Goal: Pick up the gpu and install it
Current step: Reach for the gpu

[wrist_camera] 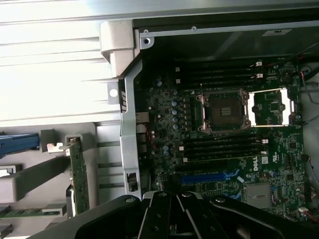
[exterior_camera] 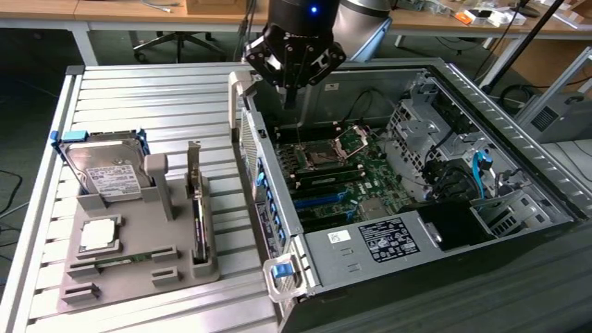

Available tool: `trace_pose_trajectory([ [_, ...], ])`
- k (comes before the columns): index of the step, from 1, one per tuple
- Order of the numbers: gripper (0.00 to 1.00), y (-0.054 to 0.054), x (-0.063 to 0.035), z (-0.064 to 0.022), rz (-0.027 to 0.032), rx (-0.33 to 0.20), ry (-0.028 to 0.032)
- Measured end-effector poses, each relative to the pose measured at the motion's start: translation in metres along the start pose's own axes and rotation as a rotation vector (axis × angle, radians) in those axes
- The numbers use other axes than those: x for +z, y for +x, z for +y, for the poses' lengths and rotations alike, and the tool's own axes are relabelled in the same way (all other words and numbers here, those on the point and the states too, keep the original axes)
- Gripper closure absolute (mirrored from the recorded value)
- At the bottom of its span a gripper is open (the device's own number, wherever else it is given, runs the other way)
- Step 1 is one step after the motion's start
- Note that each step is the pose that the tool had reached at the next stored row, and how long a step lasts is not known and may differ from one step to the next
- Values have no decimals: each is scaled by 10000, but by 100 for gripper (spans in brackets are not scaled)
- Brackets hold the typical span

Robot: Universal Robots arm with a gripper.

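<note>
Workshop benches stand behind the slatted table (exterior_camera: 138,90), where we find the gpu (exterior_camera: 195,201) untouched, on edge in its grey holder (exterior_camera: 120,277), on the exterior view's left of the open computer case (exterior_camera: 351,260). Our gripper (exterior_camera: 290,100) hangs pressed together and empty over the case's far end; pickup and installation both remain.

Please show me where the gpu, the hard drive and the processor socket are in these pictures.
gpu (exterior_camera: 198,222), exterior view, on the upright card's long edge.
hard drive (exterior_camera: 109,177), exterior view, on its white label.
processor socket (wrist_camera: 223,110), wrist view, on its dark middle.
</note>
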State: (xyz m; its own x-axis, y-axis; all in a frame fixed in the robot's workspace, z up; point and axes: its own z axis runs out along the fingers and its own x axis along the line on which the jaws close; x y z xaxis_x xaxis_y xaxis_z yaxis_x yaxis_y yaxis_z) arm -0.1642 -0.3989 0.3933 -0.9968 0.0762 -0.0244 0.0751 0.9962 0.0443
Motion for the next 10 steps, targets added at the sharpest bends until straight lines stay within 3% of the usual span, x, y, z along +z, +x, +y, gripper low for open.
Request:
trace_pose_trajectory([
  [10,89,25,-1,-2,0,0,0],
])
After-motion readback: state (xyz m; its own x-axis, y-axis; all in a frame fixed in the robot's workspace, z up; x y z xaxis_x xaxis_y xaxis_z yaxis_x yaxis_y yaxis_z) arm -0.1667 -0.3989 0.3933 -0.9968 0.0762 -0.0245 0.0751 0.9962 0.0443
